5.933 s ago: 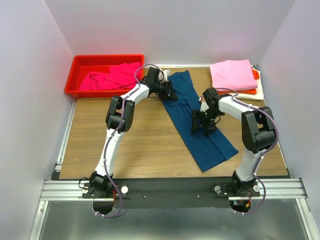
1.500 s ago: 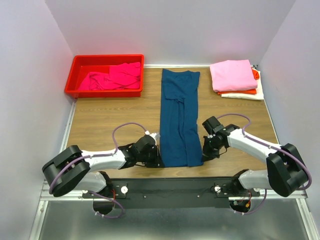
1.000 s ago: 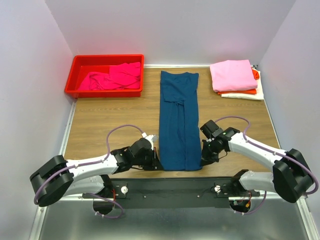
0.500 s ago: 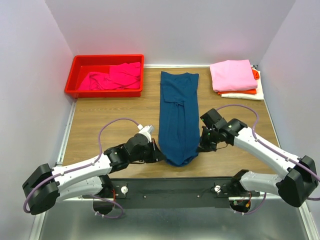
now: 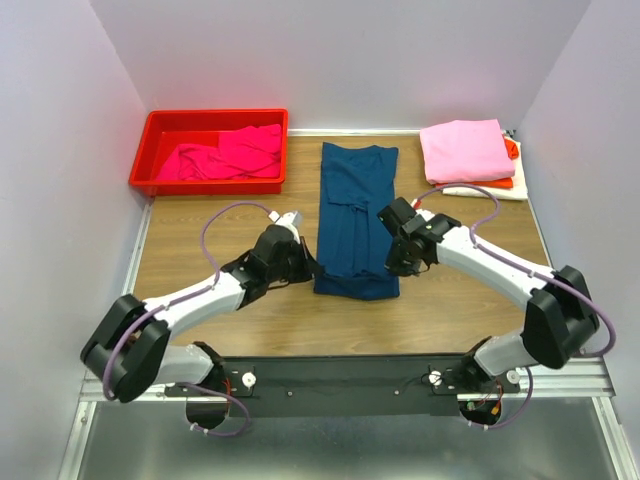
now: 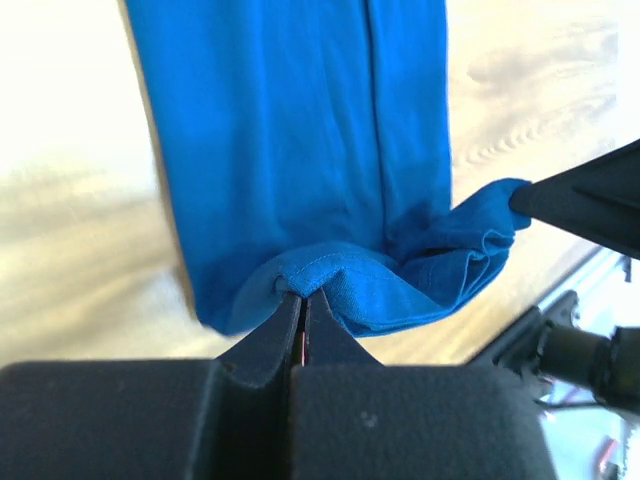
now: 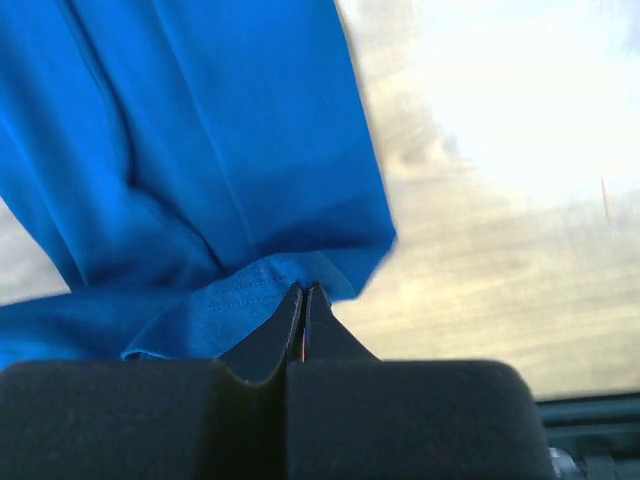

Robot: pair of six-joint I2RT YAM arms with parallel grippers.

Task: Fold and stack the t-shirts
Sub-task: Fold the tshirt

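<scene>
Navy t-shirt (image 5: 355, 200) is lying lengthwise mid-tabletop (image 5: 440, 320), its near hem lifted. Left jaws and right jaws are each clenching one hem corner. Halving fold is looking underway. Next move is calling for laying the hem evenly over the far end, then releasing.

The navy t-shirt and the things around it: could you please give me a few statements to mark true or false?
1. The left gripper is shut on a corner of the navy t-shirt at its near end. True.
2. The right gripper is open and clear of the cloth. False: it is shut on the other near corner.
3. The red bin holds magenta tees. True.
4. An orange tee tops the stack at the far right. False: the light pink tee is on top, and the orange tee shows beneath it.
</scene>
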